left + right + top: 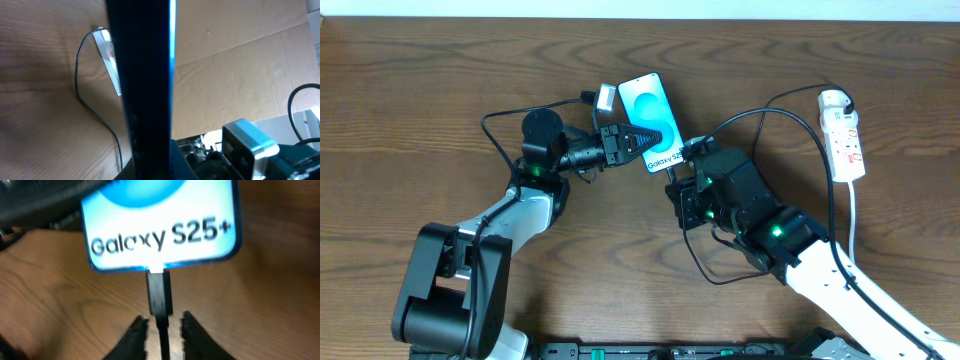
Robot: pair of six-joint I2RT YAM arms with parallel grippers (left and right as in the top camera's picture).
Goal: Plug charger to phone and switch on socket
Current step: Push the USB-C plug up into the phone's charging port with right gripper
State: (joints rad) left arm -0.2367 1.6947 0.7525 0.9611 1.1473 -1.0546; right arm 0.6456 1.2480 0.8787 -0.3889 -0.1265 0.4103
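Observation:
The phone (651, 118) has a bright cyan screen reading "Galaxy S25+" and sits tilted near the table's middle. My left gripper (636, 136) is shut on it across the screen. In the left wrist view the phone (145, 75) shows edge-on as a dark bar between the jaws (150, 167). The charger's black connector (159, 292) sits in the phone's (160, 225) bottom edge. My right gripper (162, 326) is open, one finger on each side of the charger cable (162, 340), with small gaps. The socket (844, 135), a white power strip, lies at the right, and the black cable (770, 112) runs to it.
My left wrist camera is by the phone's upper left corner. The socket's white cord (853, 215) runs toward the front. Cardboard (240, 60) stands beyond the table. The socket also shows in the left wrist view (111, 60). The right arm (760, 215) is just below the phone.

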